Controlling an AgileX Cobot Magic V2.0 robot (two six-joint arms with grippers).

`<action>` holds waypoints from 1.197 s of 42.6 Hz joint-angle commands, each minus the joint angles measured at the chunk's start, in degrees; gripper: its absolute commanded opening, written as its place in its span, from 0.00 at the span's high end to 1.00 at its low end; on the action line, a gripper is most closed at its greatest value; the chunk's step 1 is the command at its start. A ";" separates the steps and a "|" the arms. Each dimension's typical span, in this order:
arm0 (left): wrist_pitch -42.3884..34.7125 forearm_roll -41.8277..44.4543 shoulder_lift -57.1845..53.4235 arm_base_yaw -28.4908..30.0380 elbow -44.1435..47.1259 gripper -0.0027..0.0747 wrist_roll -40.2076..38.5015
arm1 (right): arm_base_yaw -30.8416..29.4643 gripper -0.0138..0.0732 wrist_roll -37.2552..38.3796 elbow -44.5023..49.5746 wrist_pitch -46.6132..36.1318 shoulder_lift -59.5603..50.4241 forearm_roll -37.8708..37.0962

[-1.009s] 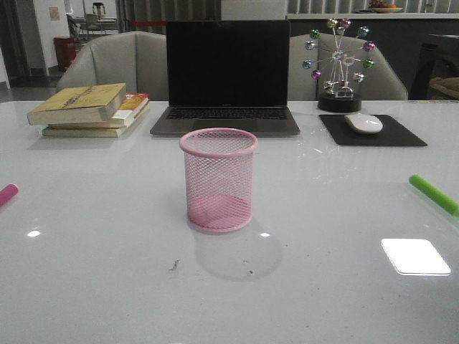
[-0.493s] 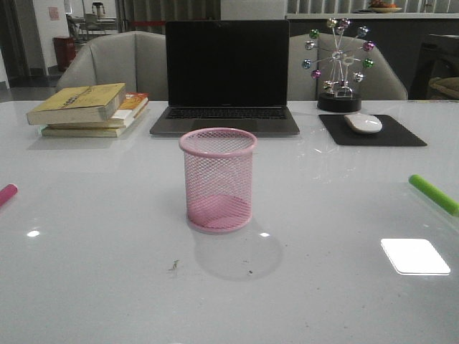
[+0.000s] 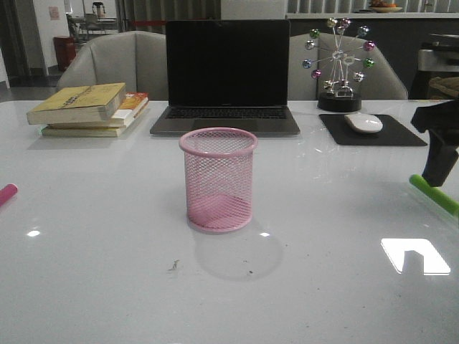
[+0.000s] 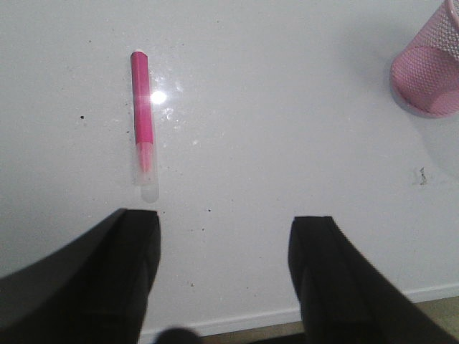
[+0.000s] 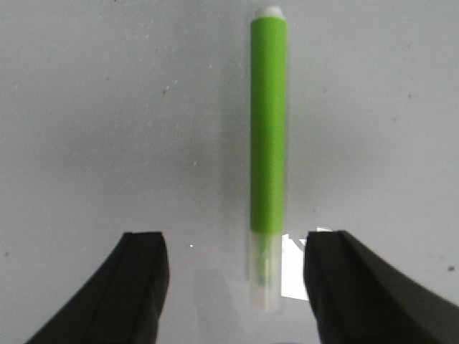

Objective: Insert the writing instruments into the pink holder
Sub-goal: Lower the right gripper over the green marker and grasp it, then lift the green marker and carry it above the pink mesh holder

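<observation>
Markers remain outside: 0 of 2 sit in the pink holder (image 3: 218, 179), which stands empty at table centre. The green marker (image 5: 268, 136) lies flat at 3 o'clock between the right gripper's (image 5: 233, 287) spread fingers, ungrasped. The pink marker (image 4: 142, 120) lies at 9 o'clock, ahead of the spread left gripper (image 4: 224, 276).

pink wire-mesh metal holder (image 3: 218, 179), glossy white table (image 3: 107, 272), smooth plastic markers (image 5: 269, 129)

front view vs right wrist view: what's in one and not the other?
Only the front view shows the pink cup, laptop, books, mouse and the tip of the pink marker. Only the right wrist view shows the green marker's full length with its clear cap, lying between the open right pincer's fingers. Both show that marker, the pincer and the white table.
</observation>
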 commanded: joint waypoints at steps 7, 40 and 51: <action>-3.93 0.00 -0.11 -0.45 -1.64 0.38 -0.05 | -0.01 0.24 -0.72 -11.95 2.58 6.34 -2.68; -3.93 0.00 -0.11 -0.45 -1.64 0.38 -0.05 | -0.01 0.55 -0.72 -18.88 4.26 13.55 -4.45; -3.93 0.00 -0.11 -0.45 -1.64 0.38 -0.05 | -0.01 0.64 -0.72 -18.76 3.86 9.15 -0.08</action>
